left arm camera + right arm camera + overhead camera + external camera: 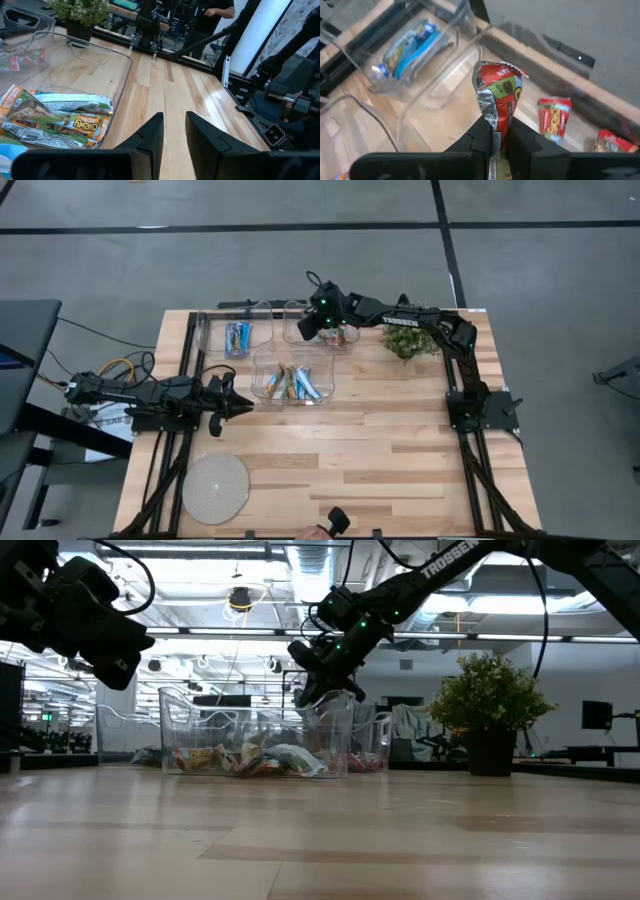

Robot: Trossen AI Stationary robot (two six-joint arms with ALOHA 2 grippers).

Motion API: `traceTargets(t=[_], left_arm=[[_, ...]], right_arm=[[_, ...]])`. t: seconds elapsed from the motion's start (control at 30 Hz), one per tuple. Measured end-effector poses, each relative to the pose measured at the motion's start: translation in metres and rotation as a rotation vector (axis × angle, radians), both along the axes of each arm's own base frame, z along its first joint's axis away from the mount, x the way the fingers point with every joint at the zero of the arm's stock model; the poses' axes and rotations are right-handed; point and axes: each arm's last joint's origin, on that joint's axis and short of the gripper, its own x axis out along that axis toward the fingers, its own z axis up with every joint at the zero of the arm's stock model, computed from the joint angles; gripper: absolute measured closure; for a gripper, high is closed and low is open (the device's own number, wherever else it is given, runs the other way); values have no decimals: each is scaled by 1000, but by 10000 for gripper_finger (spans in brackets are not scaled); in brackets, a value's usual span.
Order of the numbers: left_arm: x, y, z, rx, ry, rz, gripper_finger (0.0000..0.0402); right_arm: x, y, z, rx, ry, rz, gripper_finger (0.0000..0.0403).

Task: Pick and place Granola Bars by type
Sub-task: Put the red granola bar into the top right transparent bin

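Reaching over the far bins, right fingers point(496, 131) pinch a red bar point(497, 95); left fingers point(173, 134) apparently slightly spread.

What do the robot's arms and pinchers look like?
Both arms are dark, nearly black, built of jointed segments. The right arm carries white lettering along its side and a small green light glowing near its wrist. Yellow and grey cables loop behind the left arm. The left gripper and the right gripper each end in two flat, dark, wedge-shaped fingers.
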Motion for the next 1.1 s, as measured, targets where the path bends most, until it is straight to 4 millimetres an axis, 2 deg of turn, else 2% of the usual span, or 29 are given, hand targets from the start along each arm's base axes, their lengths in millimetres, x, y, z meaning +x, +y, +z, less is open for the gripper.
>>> traceTargets(t=[0.33,0.47,0.87,1.1], left_arm=[[0,0,0,0,0,1,328],[0,0,0,0,0,1,328],[0,0,0,0,0,2,328],[0,0,0,0,0,2,328]], right_arm=[[-3,-3,-4,11,26,-11,368],[0,-4,-21,40,68,-7,368],[-1,-3,-19,41,76,-9,367],[-1,-3,-19,41,77,-9,332]])
